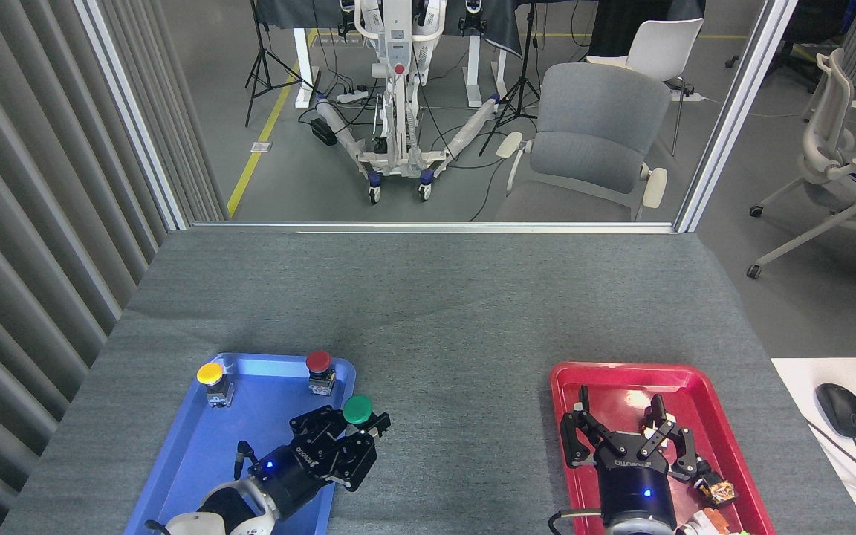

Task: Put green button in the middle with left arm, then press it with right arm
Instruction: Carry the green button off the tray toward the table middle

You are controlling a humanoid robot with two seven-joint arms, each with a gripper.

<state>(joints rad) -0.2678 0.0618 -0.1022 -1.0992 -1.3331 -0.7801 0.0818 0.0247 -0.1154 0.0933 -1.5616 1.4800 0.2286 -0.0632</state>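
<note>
Fingers of the black left gripper [350, 431] pinch the round-capped green button [357, 409] above the blue plastic tray's [198, 453] right rim, the spread-fingered right gripper [625, 438] waiting, next calling for setdown beyond that rim.

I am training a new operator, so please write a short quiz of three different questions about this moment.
1. True or false: the green button lies on the red tray.
2. Which pincer holds the green button: A) left pincer, B) right pincer?
3. Fill in: the yellow button and the red button stand on the ____ tray.

Key: 1 false, it is in the left pincer at the blue tray's right edge; 2 A; 3 blue.
</note>
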